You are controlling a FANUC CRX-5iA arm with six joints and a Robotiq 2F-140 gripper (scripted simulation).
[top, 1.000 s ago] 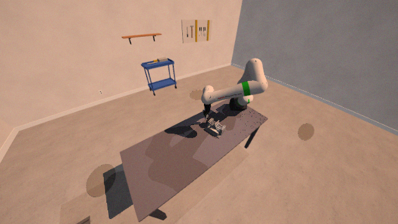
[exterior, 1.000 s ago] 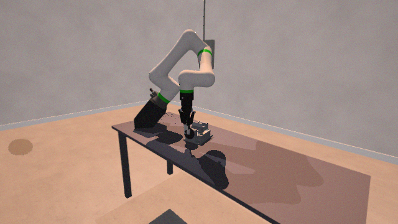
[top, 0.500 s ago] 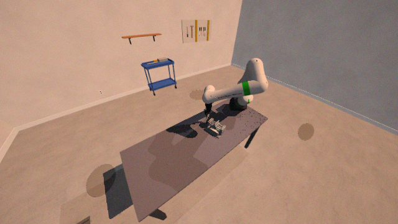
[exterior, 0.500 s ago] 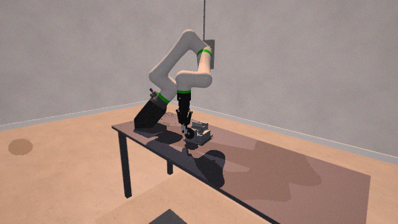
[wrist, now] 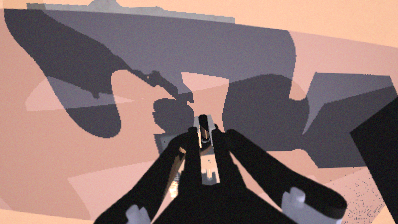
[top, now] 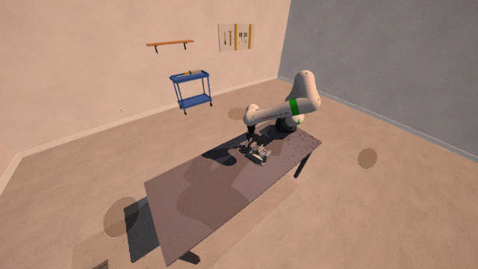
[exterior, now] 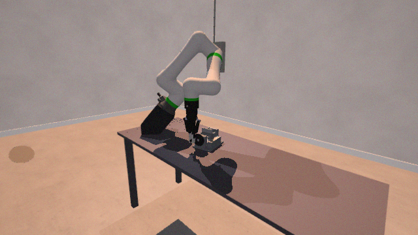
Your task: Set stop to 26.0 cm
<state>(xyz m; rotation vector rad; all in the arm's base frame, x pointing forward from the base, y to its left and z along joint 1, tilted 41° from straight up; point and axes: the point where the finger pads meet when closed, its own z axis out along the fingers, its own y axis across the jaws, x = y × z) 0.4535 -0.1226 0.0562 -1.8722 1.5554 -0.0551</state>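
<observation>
A small grey stop mechanism sits on the dark table, also seen in the exterior view. Its round dark handwheel is at the end facing the table's near edge. My gripper comes down from above and is shut on the handwheel's handle. In the wrist view the two black fingers close around that small dark knob, with the light body of the mechanism below it. In the top view the gripper stands at the mechanism's left end. The stop's scale is too small to read.
The arm's base stands at the table's far end, close behind the mechanism. A blue cart stands by the far wall, with a shelf and a tool board above it.
</observation>
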